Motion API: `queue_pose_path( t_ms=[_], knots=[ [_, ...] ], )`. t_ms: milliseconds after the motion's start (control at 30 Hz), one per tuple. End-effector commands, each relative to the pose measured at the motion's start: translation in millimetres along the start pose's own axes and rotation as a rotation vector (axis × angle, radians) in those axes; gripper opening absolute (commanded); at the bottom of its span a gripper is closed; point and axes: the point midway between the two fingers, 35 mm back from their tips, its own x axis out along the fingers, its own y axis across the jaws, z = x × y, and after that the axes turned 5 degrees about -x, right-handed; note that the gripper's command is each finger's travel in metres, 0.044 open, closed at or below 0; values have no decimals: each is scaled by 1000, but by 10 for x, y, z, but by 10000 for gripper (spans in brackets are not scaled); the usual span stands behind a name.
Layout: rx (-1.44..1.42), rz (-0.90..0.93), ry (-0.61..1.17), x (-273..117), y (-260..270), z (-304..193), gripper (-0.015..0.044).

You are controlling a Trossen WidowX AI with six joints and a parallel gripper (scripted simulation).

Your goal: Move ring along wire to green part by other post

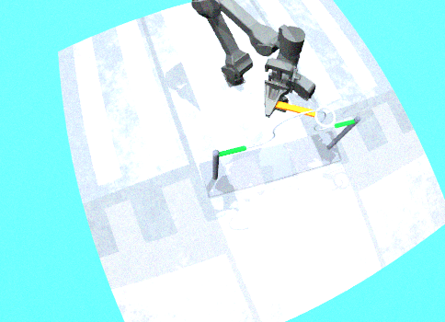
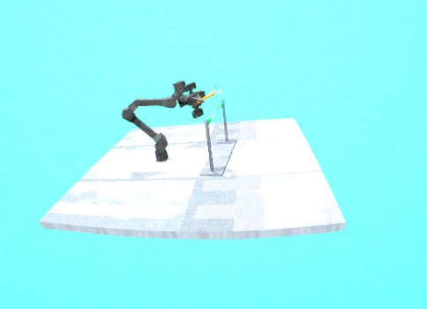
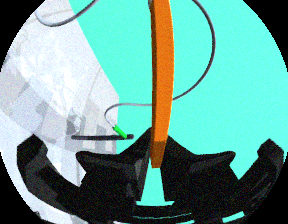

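My gripper [image 1: 275, 108] [image 2: 200, 101] [image 3: 154, 130] is shut on the orange handle [image 1: 296, 109] [image 2: 208, 96] [image 3: 163, 75] near its end. The white ring [image 1: 325, 127] at the handle's far end is at the wire's high bend, left of the right-hand green part [image 1: 346, 123] in the top view. The ring is outside the wrist view. The wire seems to pass through it, but the frames do not show whether they touch. The other green part [image 1: 232, 151] is by the left post [image 1: 215, 166]. The thin grey wire [image 3: 213, 45] curves behind the handle in the wrist view.
The right post [image 1: 344, 133] leans in the top view. Both posts stand on a flat base plate [image 1: 276, 159]. The wire's bends pass close to the handle and in front of the fingers. The arm reaches in from the side opposite the posts.
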Motion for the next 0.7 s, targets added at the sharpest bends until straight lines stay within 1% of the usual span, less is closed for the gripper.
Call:
queue_pose_path(
  t_ms=[0, 667],
  knots=[
    [-43, -26, -4, 1, 0, -3, -150],
    [-267, -193, -21, 5, -115, 3, -150]
  ],
)
